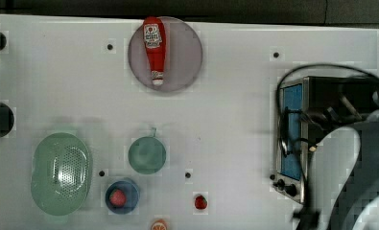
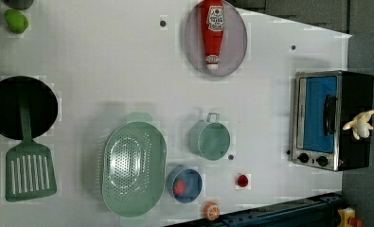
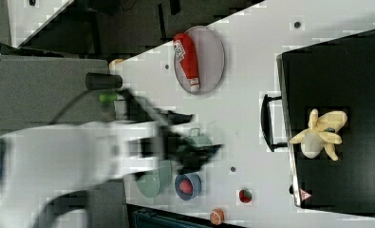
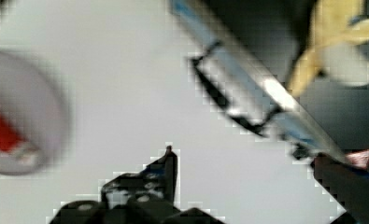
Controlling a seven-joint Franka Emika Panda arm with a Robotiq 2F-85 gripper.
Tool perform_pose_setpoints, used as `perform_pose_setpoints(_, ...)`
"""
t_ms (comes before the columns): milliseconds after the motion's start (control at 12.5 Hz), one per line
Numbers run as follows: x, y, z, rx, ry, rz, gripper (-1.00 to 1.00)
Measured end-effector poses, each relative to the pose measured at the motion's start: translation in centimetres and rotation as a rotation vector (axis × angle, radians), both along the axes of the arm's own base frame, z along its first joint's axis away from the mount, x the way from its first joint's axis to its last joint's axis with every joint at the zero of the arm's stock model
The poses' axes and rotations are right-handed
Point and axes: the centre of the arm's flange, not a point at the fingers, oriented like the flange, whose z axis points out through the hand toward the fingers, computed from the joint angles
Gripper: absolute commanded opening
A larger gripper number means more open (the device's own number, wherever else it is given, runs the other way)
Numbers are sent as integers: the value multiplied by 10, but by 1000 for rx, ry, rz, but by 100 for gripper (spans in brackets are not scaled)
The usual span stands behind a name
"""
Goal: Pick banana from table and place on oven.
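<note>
We are looking at the banana (image 3: 320,134) lying on the black top of the oven (image 3: 360,85), well clear of the table (image 3: 251,104). In the right view it is sitting near the front edge, just behind the bar handle (image 3: 267,122), with its peeled strips splayed out around a pale core. In the left view we are seeing it (image 2: 360,125) at the oven's (image 2: 333,120) top edge, apart from everything else.

Our jaws (image 3: 201,137) are hanging above the table, well apart from the banana, and they are holding nothing. In the right view they are standing wide, one finger reaching toward the ketchup plate (image 3: 200,60) and the other lower down.

We are judging the placing as done, since the banana is resting on the oven by itself.

As for handling, we are reckoning it light and probably a soft or rubbery toy. The loose strips are likely to bend, so any fresh hold is best taken across the thicker core, not the strips. The smooth top may let it slide if nudged.
</note>
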Motion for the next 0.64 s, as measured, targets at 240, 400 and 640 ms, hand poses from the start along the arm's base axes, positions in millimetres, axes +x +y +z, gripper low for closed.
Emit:
perform_pose_setpoints(240,1,88,59,-5,-82,-95,100)
perform_pose_setpoints(400,6,149,71,10,-88,-157,100)
perform_pose_setpoints(640,14,230,65,-26,-50,-164,100)
